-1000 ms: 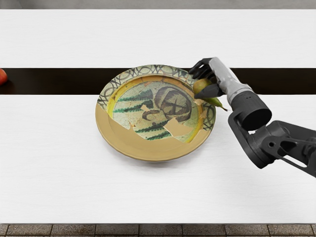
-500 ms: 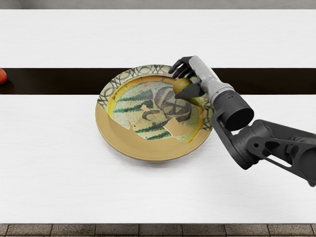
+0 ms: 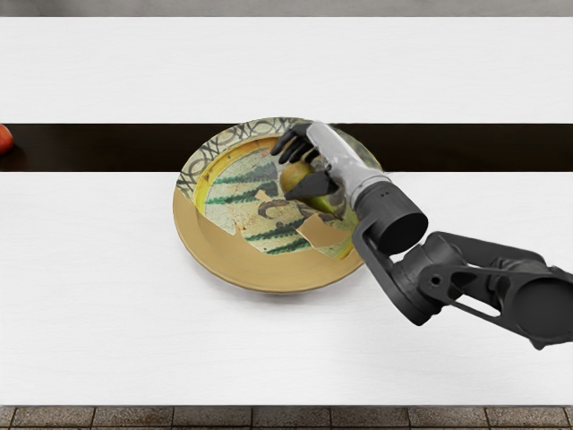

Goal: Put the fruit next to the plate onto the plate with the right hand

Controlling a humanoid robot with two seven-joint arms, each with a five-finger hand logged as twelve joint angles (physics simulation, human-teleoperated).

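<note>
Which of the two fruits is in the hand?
The yellow-green fruit, grasped by the right hand over the plate; the red fruit sits alone at the picture's left edge.

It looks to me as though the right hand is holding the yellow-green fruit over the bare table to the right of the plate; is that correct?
Not quite. The head view shows the right hand holding the yellow-green fruit over the plate itself, inside its rim and above the patterned middle, not off to its right.

Fruit [image 3: 291, 177] in right hand [image 3: 312, 161], over plate [image 3: 224, 253]
</note>
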